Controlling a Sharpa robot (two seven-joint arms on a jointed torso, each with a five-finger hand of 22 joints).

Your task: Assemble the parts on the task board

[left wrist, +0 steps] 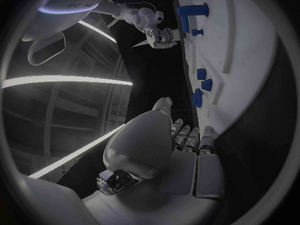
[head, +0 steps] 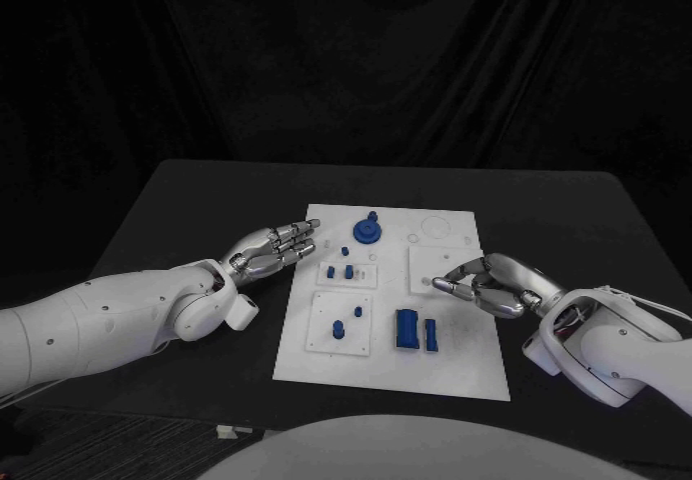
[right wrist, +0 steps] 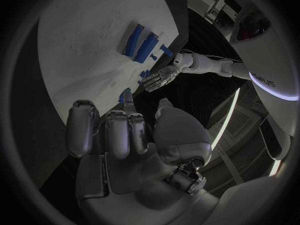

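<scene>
White and flat, the task board [head: 433, 370] lies in the middle of the black table [head: 173, 210]. From the head view, a round blue part with a knob [head: 369, 231] stands near the board's far edge, small blue pegs [head: 343, 271] sit on a raised square below it, more small pegs [head: 342, 326] sit on the next square nearer the robot, and two long blue bars [head: 417, 331] lie side by side towards the near end. The left hand [head: 276, 247] hovers just beside the board's left edge, fingers stretched, holding nothing. The right hand [head: 493, 283] rests over the board's right edge with its fingers curled in; I cannot tell whether anything is in them.

Seen from the left wrist, the left hand's fingers [left wrist: 187, 135] reach out loosely beside the board [left wrist: 250, 60].

Seen from the right wrist, the right hand's fingers [right wrist: 119, 132] hang above the board [right wrist: 81, 50], with nothing visible between them.
</scene>
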